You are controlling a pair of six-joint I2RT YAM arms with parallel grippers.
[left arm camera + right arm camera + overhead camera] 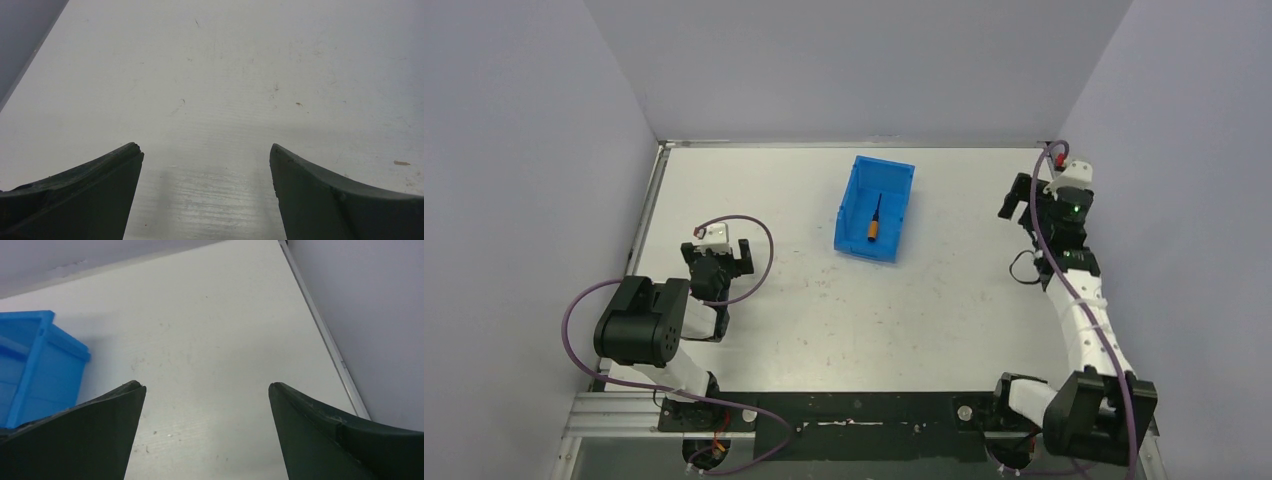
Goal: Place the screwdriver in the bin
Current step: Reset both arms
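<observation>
- The left arm (646, 330) sits low at the left side of the bench (904, 320); the left jaws stand wide apart over bare surface, holding nothing.
- The blue bin (865, 248) stands mid-bench toward the back, with the orange-handled screwdriver (876, 218) lying inside on its floor.
- The right arm (1084, 310) reaches along the right edge, well apart from the bin; the right jaws gape fully, empty.

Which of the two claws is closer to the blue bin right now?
Right, but only narrowly. The right gripper hangs open off the right side of the bin, about level with it. The left gripper, also open, sits off its left side, slightly farther away.
</observation>
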